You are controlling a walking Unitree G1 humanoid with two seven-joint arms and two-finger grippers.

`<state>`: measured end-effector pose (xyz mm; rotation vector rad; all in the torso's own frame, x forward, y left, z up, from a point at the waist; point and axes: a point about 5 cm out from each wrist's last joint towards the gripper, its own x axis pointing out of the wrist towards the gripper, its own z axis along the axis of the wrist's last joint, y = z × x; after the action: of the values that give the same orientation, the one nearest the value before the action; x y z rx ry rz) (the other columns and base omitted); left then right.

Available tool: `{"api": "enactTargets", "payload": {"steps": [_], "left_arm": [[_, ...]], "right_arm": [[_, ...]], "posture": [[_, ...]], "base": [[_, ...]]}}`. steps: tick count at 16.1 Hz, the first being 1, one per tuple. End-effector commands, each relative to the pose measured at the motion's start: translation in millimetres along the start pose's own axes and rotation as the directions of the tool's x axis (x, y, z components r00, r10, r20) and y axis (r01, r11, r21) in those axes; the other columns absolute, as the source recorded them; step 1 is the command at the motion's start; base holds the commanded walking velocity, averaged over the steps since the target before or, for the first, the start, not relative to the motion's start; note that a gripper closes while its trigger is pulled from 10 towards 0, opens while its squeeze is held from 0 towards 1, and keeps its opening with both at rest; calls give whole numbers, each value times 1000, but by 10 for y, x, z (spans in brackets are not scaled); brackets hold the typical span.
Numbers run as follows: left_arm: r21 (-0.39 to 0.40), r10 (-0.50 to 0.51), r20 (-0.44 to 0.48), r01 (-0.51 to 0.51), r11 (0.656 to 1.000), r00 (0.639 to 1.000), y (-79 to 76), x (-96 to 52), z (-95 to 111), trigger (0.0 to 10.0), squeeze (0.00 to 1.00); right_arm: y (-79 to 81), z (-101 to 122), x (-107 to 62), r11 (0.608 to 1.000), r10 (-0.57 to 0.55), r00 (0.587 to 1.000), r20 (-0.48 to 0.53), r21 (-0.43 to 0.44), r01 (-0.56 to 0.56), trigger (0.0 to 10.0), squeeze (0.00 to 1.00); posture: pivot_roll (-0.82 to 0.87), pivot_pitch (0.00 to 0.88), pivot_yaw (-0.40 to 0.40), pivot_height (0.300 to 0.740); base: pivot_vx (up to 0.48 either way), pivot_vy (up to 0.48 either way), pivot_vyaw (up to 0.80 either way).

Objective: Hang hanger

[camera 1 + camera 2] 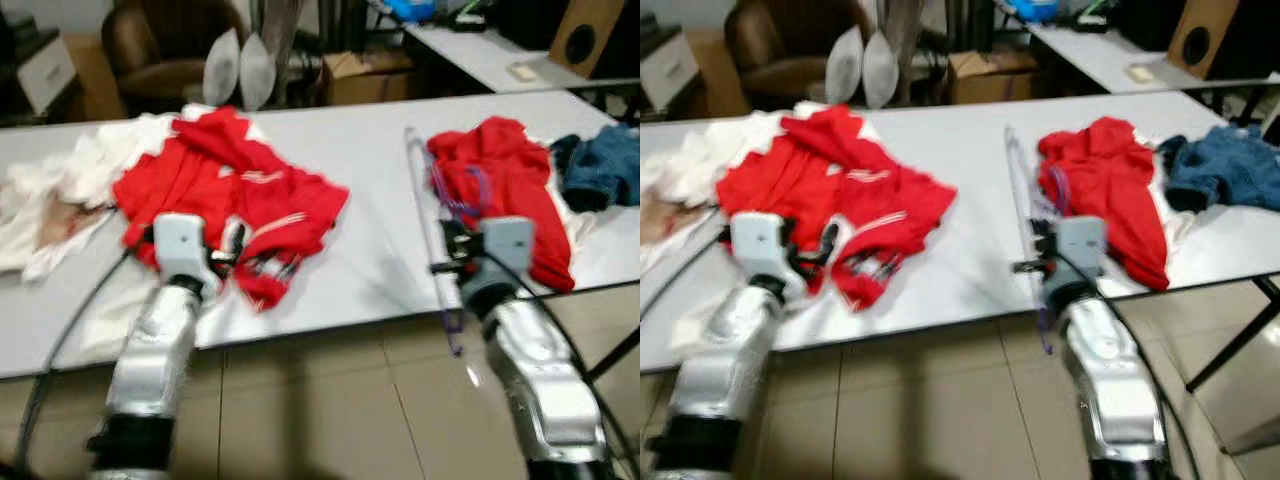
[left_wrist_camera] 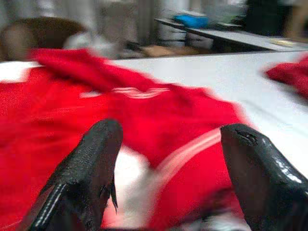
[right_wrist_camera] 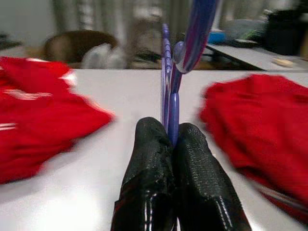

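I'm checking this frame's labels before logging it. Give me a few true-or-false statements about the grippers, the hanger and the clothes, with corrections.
1. The right gripper is shut on the purple hanger. True.
2. The left gripper is clamped on a blue garment. False: its fingers are apart over the red striped garment.
3. A blue denim garment lies at the table's right end. True.
4. The hanger already carries a shirt. False: it is bare, and the second red garment lies on the table beside it.

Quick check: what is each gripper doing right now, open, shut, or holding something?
Left gripper: open, holding nothing, over the red striped garment.
Right gripper: shut on the purple hanger, above the table.
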<state>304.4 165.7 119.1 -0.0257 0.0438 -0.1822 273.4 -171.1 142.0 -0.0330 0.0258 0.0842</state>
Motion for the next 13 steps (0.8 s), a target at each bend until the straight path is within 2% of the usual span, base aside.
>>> {"api": "enactTargets", "payload": {"steps": [1,2,4,5,6,7,8,9,11,13], "left_arm": [[29,-45,-20,45,999,999,-10,11,4,10000,0],[40,-55,-27,56,998,998,-4,14,-3,10000,0],[37,-86,-30,87,996,996,32,19,-9,10000,0],[33,-106,-27,107,994,994,32,22,-3,10000,220],[56,-122,-37,124,991,992,39,35,4,10000,490],[173,-131,-96,147,974,987,79,76,-10,10000,706],[226,-128,-123,153,962,984,106,97,-20,10000,608],[246,-117,-141,149,958,983,137,117,-33,10000,0],[174,-135,-166,164,971,977,140,137,-60,10000,0],[205,-163,-204,205,957,965,135,165,-96,10000,0]], "right_arm": [[-14,2,16,1000,-28,999,-23,3,28,10000,0],[-24,-3,21,999,-40,999,-30,4,40,10000,0],[-11,-7,9,997,-11,999,-32,74,14,10000,0],[-6,-3,5,996,-1,1000,-30,84,4,10000,0],[4,3,2,996,12,999,-29,90,-10,10000,0],[24,14,-11,996,39,999,-16,76,-38,10000,0],[25,24,-14,997,43,999,-3,59,-43,10000,0],[27,29,-15,998,44,999,3,34,-44,10000,0],[36,24,-11,999,52,999,-2,12,-52,10000,0],[38,20,-7,998,55,998,-3,3,-55,10000,0]], "posture": [[-117,0,23,740],[-119,0,25,740],[-119,0,28,740],[-120,0,28,740],[-119,0,28,740],[-120,0,29,740],[-120,0,29,740],[-121,0,32,740],[-122,0,33,740],[-121,0,33,740]], "base": [[0,0,0],[0,0,0],[0,0,0],[0,0,0],[0,0,0],[0,0,0],[0,0,0],[0,0,0],[0,0,0],[0,0,0]]}}
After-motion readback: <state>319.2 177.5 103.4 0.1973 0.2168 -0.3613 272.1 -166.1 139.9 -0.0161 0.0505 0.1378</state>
